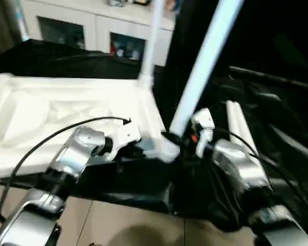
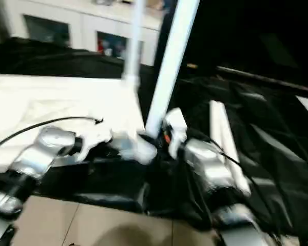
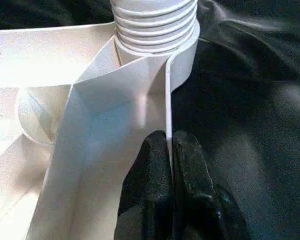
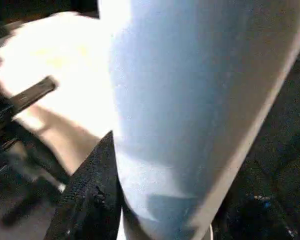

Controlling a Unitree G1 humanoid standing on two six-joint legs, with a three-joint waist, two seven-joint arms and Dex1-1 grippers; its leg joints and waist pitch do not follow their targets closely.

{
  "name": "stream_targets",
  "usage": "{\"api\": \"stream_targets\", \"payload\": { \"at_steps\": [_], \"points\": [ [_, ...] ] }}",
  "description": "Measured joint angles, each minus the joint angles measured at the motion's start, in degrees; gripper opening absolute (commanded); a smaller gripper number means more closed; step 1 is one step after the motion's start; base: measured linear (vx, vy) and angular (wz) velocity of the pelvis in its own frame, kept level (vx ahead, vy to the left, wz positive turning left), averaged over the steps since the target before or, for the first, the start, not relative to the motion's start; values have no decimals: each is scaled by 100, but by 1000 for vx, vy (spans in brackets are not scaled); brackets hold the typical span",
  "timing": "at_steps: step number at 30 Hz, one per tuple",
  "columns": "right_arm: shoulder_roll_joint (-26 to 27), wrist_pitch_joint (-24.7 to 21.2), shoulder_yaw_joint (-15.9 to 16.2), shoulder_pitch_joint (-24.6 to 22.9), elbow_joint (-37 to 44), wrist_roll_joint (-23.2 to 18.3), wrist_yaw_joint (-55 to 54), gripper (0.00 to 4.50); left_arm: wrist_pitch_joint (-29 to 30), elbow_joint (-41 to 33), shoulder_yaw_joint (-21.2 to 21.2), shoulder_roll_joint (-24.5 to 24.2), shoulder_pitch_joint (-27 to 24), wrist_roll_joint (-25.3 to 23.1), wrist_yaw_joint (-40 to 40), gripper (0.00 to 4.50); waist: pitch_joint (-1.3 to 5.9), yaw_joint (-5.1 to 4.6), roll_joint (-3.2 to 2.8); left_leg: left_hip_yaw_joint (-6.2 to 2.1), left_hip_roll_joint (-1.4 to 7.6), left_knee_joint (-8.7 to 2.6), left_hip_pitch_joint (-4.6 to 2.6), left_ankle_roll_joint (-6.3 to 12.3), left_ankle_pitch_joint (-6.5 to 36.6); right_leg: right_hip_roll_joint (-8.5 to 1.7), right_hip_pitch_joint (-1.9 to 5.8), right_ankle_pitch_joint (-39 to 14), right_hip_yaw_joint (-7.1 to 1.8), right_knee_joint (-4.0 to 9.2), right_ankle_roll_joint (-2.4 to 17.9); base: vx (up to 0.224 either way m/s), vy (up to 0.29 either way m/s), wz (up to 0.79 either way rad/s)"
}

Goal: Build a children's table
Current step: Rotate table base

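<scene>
Nearest, the left gripper (image 3: pixel 170 165) has its two black fingers pinched tight on the thin side wall of the white plastic rectangular table top (image 1: pixel 56 115), which lies underside up on black cloth (image 1: pixel 277 154). Just beyond that grip a ribbed, threaded fitting stands bare at the near corner. The right gripper (image 1: pixel 187 137), about half open, clasps the base of a long white tapered tubular leg (image 1: pixel 203 66). Another leg (image 1: pixel 153 38) stands upright at the far corner. Two loose legs lie on the cloth to the right. Behind stands a white cabinet with glass doors (image 1: pixel 92 28).
</scene>
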State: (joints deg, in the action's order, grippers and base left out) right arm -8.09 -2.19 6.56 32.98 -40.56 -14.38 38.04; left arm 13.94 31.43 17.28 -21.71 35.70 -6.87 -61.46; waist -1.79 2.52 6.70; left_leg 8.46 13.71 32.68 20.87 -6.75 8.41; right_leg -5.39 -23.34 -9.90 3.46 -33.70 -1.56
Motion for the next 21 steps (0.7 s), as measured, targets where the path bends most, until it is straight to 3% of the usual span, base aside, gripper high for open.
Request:
{"api": "stream_targets", "payload": {
  "at_steps": [3,6,7,8,9,10,11,12,13,14,15,17,18,21],
  "points": [
    [314,35,-156,492,-696,107,-873,189,525,150,-73,281,178,-82,507,0,-51,-90,-74,-127,12,-10,11,-1,1,-6,59,-1,176,158,3,-61,33,-15],
    [530,49,-366,915,-1317,159,-1750,189,1019,420,-127,646,426,-131,1099,0,-104,-88,-116,-172,32,-26,6,-1,1,-8,87,-50,283,175,86,-66,12,-10],
    [618,60,-485,1102,-1574,153,-2122,189,1224,532,-150,821,536,-154,1358,0,-131,-32,-127,-148,60,-64,12,-1,1,-11,98,-96,301,45,160,-93,-45,4],
    [683,63,-578,1237,-1772,152,-2418,189,1381,615,-160,966,617,-182,1557,0,-143,19,-91,-27,88,-88,-14,-1,1,-30,51,-264,252,-202,312,-54,-108,20],
    [715,76,-650,1320,-1881,151,-2630,189,1486,644,-162,1076,669,-193,1731,0,-153,94,-12,125,99,-98,-63,-2,1,-29,23,-349,131,-392,278,-54,-108,20],
    [766,118,-669,1437,-1983,158,-2875,189,1547,629,-199,1141,697,-193,1874,0,-180,166,118,206,109,68,-151,-56,115,-7,-77,-326,23,-444,161,11,-146,10],
    [788,157,-661,1488,-2008,174,-2996,189,1591,600,-250,1170,702,-181,1928,0,-208,257,67,145,112,412,-181,-39,440,-46,-114,-326,114,-429,160,8,-78,-4],
    [823,176,-656,1536,-2034,186,-3069,189,1635,579,-290,1173,707,-173,1933,0,-184,294,-10,95,59,519,-209,-3,537,-88,-94,-326,219,-408,159,101,-21,-40],
    [842,252,-670,1573,-2042,211,-3190,189,1704,555,-299,1223,760,-172,1973,0,-176,293,-67,-84,-87,431,-245,-39,552,-108,-92,-325,374,-279,160,82,55,-37],
    [843,261,-680,1609,-2104,227,-3267,189,1736,553,-297,1281,758,-181,2063,0,-152,276,-32,-87,-88,250,-241,-89,511,-62,-86,-312,382,-119,180,80,32,-27],
    [852,272,-693,1634,-2142,230,-3304,189,1739,552,-296,1292,758,-180,2110,0,-147,258,-24,-55,-88,182,-241,-71,437,-41,-84,-249,352,-75,247,0,0,0],
    [903,312,-738,1639,-2183,269,-3372,189,1737,568,-286,1286,758,-179,2160,0,-159,250,12,37,-105,184,-286,-72,373,-34,-72,59,231,-78,309,0,0,0],
    [920,353,-753,1652,-2246,279,-3383,189,1733,591,-284,1284,758,-178,2164,0,-158,241,12,34,-114,182,-319,-73,375,-13,-67,62,223,-75,295,0,0,0],
    [947,432,-814,1739,-2365,302,-3368,189,1694,593,-284,1244,771,-173,2166,0,-157,225,-6,-29,-81,122,-283,-75,375,8,-61,62,324,18,295,0,0,0]
  ]
}}
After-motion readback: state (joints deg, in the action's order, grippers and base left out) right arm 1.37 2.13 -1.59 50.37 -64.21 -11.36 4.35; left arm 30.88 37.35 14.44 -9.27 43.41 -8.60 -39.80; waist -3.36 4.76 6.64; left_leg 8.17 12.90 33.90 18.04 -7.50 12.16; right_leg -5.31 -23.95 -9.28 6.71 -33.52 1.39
